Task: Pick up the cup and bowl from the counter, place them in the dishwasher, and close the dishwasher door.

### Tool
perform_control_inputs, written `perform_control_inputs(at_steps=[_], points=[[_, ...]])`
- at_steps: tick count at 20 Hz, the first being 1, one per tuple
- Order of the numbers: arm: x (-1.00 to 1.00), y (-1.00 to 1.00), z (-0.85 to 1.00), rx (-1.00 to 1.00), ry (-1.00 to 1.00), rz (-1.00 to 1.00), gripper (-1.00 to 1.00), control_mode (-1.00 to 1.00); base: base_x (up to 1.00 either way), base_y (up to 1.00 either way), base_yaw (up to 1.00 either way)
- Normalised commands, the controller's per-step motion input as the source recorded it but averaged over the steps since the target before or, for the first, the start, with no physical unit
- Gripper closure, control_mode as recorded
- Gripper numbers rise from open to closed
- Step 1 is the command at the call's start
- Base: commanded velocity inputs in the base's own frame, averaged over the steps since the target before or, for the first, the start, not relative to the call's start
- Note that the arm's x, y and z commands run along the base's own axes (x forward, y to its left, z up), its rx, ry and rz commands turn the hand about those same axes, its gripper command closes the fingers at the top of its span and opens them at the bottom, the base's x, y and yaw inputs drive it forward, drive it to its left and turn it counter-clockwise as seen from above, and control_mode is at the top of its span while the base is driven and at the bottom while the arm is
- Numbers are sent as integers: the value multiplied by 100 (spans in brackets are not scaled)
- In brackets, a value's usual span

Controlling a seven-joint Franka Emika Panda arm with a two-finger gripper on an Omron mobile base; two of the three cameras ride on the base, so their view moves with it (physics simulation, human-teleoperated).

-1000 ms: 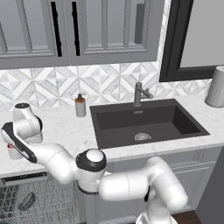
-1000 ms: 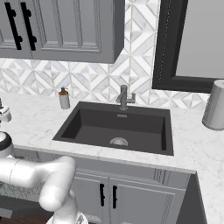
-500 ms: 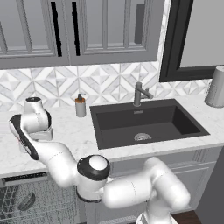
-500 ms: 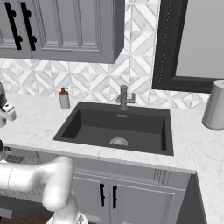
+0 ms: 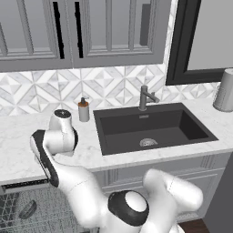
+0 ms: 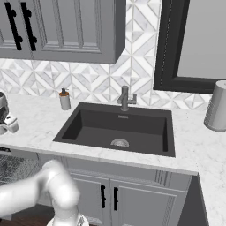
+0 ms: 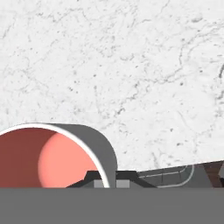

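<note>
**Hand over the counter, cup at the fingertips**

We see the arm (image 5: pixel 68 182) bent up from the base, with its wrist above the counter (image 5: pixel 18 136) left of the sink (image 5: pixel 152 127). Through the hand camera we look straight down on white marble, and the cup (image 7: pixel 52 155) sits at the lower left, red inside facing us. Its grey wall meets the dark fingertips (image 7: pixel 116 177) at the bottom edge. We cannot tell whether the fingers are spread or pinching the cup wall, since only their tips show.

From the right, the hand (image 6: pixel 5 117) appears at the far left edge above the counter. Below the counter edge we see the dishwasher (image 5: pixel 18 209) open, its wire rack exposed. A soap bottle (image 5: pixel 83 110) stands near the sink's left corner, and a canister (image 6: pixel 216 106) stands well apart on the far right.
</note>
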Motion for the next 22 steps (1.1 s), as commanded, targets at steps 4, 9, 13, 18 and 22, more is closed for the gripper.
perform_control_inputs(at_steps=[4, 9, 13, 18, 22], points=[[-93, -32, 11, -1, -1, 0, 100, -100, 0, 0, 0], [-53, -3, 0, -20, 0, 0, 100, -100, 0, 0, 0], [-36, 0, -9, -31, 0, 0, 100, -100, 0, 0, 0], [-6, 0, -35, -8, -2, 0, 100, -100, 0, 0, 0], [0, 0, -67, 0, -13, 0, 100, -100, 0, 0, 0]])
